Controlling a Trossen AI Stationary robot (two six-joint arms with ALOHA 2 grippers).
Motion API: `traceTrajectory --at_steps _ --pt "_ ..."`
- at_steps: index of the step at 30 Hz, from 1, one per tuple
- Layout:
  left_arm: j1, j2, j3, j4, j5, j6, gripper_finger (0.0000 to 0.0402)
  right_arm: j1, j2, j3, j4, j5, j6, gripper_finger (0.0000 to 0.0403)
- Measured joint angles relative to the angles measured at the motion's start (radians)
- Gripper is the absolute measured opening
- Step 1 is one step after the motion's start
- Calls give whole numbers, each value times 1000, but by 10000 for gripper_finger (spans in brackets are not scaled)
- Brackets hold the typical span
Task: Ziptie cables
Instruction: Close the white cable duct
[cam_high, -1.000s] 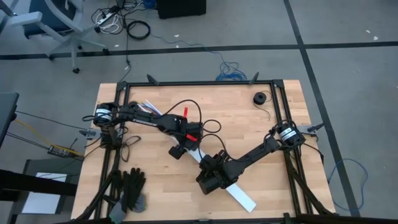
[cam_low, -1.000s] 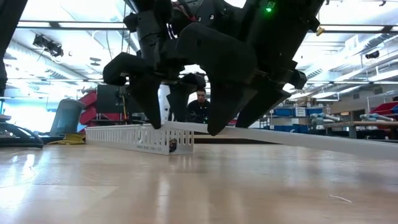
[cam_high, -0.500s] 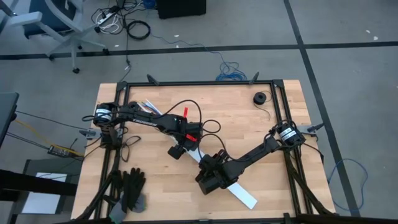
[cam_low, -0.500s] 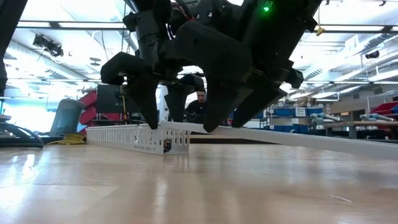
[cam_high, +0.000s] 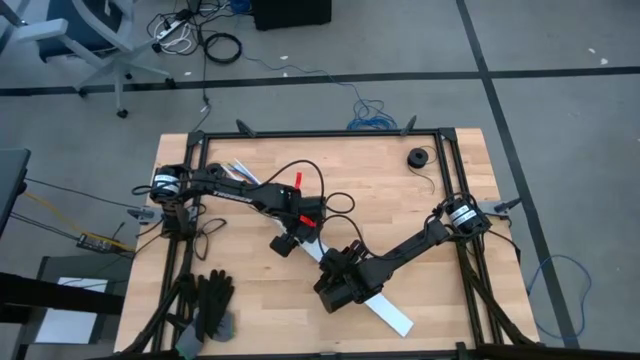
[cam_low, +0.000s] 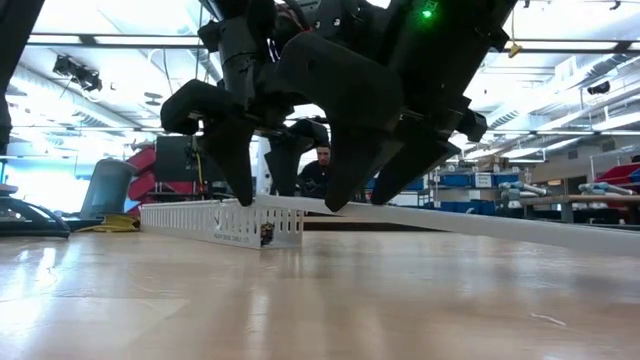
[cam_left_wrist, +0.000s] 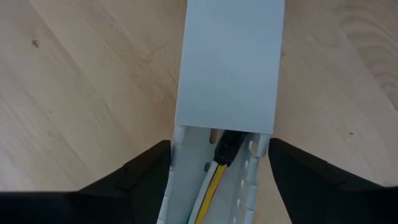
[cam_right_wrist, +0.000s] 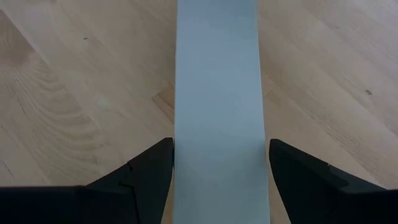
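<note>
A long white slotted channel (cam_high: 262, 192) lies slantwise on the wooden table from far left to near right. Its flat white cover strip (cam_right_wrist: 217, 93) lies over the near-right part. The cables (cam_left_wrist: 214, 177), yellow and white wires with a dark plug end, lie inside the uncovered part, and coloured ends (cam_high: 238, 170) stick out at the far-left end. My left gripper (cam_left_wrist: 221, 186) straddles the open channel just before the cover's end. My right gripper (cam_right_wrist: 221, 186) straddles the cover strip nearer the table's near edge. Both point steeply down. My left gripper has the channel's two slotted side walls (cam_left_wrist: 177, 174) between its fingers, coming from above and lying across the channel. The channel rests on the table. My right gripper has the cover strip's two long edges (cam_right_wrist: 177, 180) between its fingers, slanting down from above, across the strip. In the low view the strip (cam_low: 450, 218) runs on toward the right.
A black roll (cam_high: 417, 157) lies at the far right of the table and black gloves (cam_high: 212, 300) at the near left. A black frame (cam_high: 320, 134) rims the table. A person (cam_low: 322, 165) sits in the room beyond.
</note>
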Motion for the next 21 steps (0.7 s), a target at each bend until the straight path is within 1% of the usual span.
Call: traceTrajectory --at_steps 11,16,21 --pt "0 0 0 -4 -9 6 285 0 0 0 0 0 -4 244" --pt "0 -1 0 -3 -75 7 287 0 0 0 -1 0 -4 244" --pt "0 -1 0 -4 -82 2 287 0 0 0 -1 2 -4 244"
